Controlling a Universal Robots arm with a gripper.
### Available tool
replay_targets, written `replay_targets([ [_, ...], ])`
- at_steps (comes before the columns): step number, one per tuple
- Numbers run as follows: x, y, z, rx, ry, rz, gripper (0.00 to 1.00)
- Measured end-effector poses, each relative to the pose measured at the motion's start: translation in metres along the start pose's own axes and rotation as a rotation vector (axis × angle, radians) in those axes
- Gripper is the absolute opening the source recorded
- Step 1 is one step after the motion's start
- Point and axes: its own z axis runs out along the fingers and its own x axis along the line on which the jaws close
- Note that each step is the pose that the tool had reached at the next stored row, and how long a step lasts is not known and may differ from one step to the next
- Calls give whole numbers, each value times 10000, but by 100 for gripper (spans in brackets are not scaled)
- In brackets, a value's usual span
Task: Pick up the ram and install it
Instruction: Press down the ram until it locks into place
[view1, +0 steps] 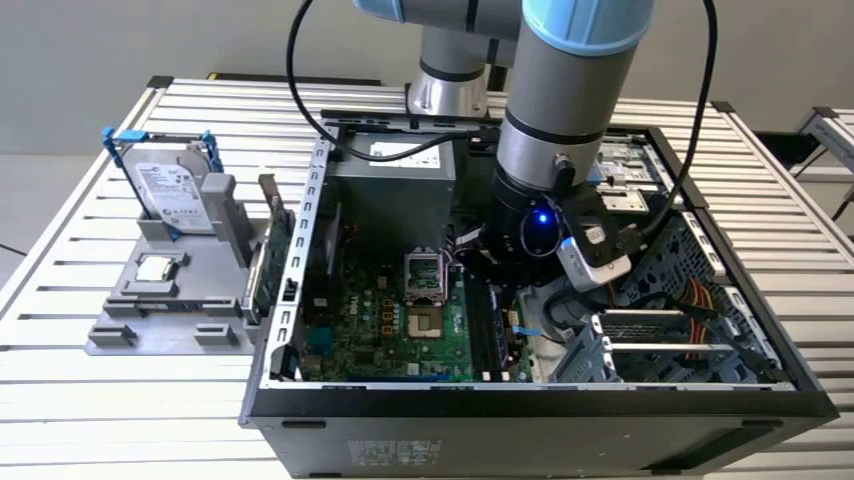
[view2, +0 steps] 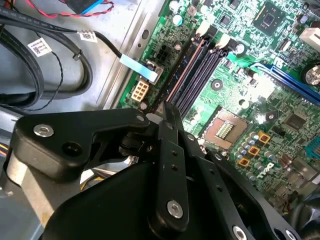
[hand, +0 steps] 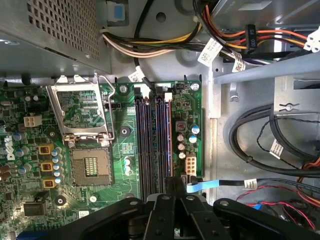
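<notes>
The claw (view2: 167, 117) is closed on nothing, its tips at the near end of the ram (view2: 182, 75), which stands on edge in the memory slots (hand: 152, 140) of the motherboard (view1: 387, 320), at centre in both wrist views. The first wrist view adds the open processor socket (hand: 82, 115) at left centre. In the exterior view the arm (view1: 567, 110) reaches down into the computer case (view1: 534, 410), and a hard drive (view1: 174, 190) stands in a grey holder (view1: 167, 320) at left on the slatted metal surface (view1: 80, 380).
</notes>
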Motion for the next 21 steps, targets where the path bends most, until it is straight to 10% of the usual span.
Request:
replay_targets([
  [21, 20, 9, 11, 36, -14, -50, 0],
])
